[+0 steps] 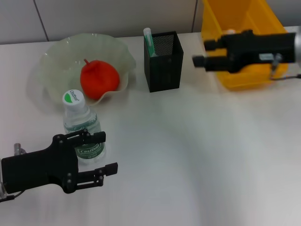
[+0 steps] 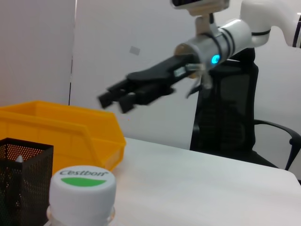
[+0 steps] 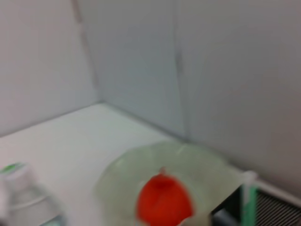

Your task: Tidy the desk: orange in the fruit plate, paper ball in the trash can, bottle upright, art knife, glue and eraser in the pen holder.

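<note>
Two pincers open, left pincer (image 1: 104, 153) beside upright bottle (image 1: 83, 128), right pincer (image 1: 201, 53) aloft.

The orange (image 1: 99, 78) lies in the fruit plate (image 1: 56, 59), the bottle (image 1: 83, 130) upright before it, the pen holder (image 1: 163, 61) to its right, the trash can (image 1: 244, 28) farther right.

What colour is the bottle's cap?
White with a green patch on top; the bottle cap shows best in the left wrist view.
</note>
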